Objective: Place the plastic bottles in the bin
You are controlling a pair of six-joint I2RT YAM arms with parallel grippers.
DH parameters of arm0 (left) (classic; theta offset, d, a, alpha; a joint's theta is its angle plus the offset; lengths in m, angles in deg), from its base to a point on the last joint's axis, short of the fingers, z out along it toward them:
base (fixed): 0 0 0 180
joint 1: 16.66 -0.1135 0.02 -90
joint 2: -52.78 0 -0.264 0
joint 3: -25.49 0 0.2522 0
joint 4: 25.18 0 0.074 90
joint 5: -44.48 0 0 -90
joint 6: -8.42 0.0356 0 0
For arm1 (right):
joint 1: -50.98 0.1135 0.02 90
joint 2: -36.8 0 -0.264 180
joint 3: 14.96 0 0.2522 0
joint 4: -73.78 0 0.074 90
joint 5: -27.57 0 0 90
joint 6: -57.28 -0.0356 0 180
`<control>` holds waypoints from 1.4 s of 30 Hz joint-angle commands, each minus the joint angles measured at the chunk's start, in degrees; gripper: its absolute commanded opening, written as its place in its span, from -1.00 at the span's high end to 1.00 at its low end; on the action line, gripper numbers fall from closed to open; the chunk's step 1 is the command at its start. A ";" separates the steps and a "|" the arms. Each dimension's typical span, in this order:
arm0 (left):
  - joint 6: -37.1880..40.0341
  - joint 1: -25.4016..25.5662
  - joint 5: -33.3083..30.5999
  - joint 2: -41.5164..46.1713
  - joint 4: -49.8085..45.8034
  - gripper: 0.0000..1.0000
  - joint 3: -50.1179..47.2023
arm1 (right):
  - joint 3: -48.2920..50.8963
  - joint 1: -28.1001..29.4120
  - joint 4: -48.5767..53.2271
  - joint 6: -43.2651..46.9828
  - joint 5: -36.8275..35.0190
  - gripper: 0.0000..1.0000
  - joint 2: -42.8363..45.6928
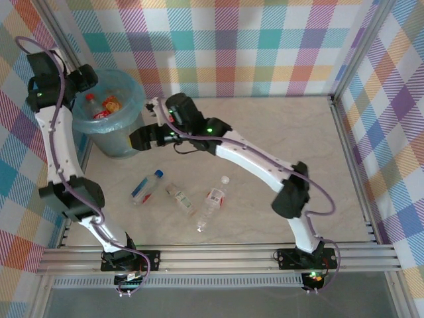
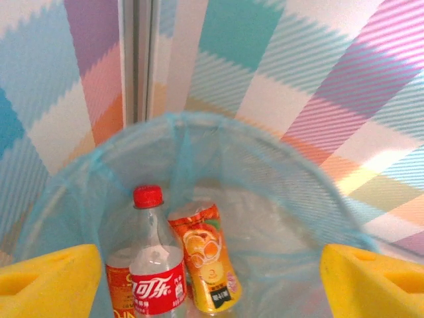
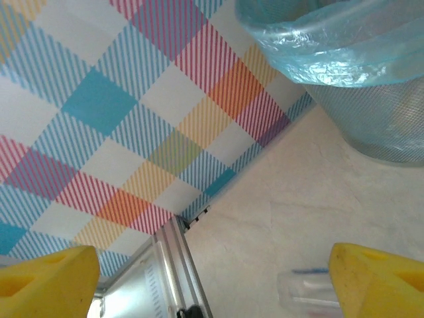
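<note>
Yellow fingertips (image 2: 46,285) fill both lower corners of the left wrist view, and we see them spread wide with nothing between them: the left gripper (image 2: 212,288) is released and hangs directly over the mouth of the bin (image 2: 278,199). Just below it, inside the light-blue bag, stand a clear cola bottle (image 2: 156,265) with a red cap and red label and, touching it on its right, an orange bottle (image 2: 207,262). A strip of orange-red label shows behind the cola bottle, and we cannot tell whether it belongs to a third bottle. From above we count the same two bottles in the bin (image 1: 109,132), with the left gripper (image 1: 87,79) over its far left rim. The right gripper (image 1: 139,139) hovers high beside the bin's right wall. In its own wrist view the fingertips (image 3: 46,281) also stand wide apart and empty, so the right gripper (image 3: 212,285) is released too. The bin (image 3: 377,119) sits up and to the right in that view, near but not touching. A blurred clear bottle end (image 3: 306,291) lies on the table (image 3: 278,218) just inside the right finger, ungripped. Nearer the arm bases, three bottles lie on the table (image 1: 265,119): a blue-capped bottle (image 1: 147,187), a small clear bottle (image 1: 180,199) just beside it, and a white-capped bottle (image 1: 213,202) with a red label. All three are well apart from the bin.
</note>
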 commanded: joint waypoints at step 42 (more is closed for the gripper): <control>-4.78 48.89 -10.76 46.42 0.16 -0.69 -57.11 | 57.35 1.78 14.55 -24.12 -16.63 -0.99 23.24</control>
